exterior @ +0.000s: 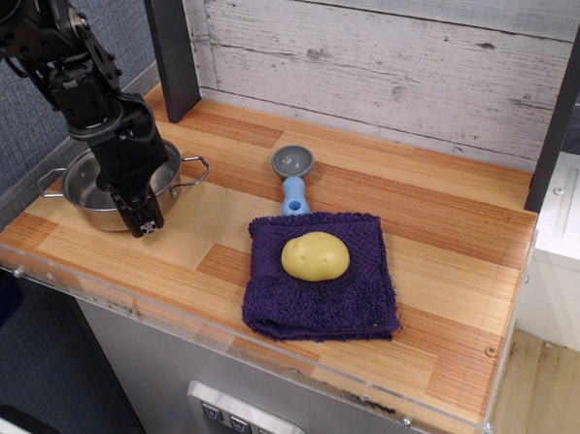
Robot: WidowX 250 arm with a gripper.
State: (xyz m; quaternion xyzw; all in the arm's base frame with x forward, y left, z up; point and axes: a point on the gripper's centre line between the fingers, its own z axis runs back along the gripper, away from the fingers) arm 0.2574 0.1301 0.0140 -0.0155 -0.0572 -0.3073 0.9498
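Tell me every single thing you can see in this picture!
pot: one, silver, left end of the counter, right behind the gripper
scoop: one, grey head with blue handle, middle of the counter, behind the cloth
cloth: one, purple, front middle of the counter
potato: one, yellow, on the cloth
counter: one, wooden, under everything
wall: one, whitish planks, behind the counter
arm: one, black, upper left
gripper: one, black, pointing down in front of the pot

Tool [145, 225] at steel pot [79, 214], potato [315, 255] on towel [319, 311]
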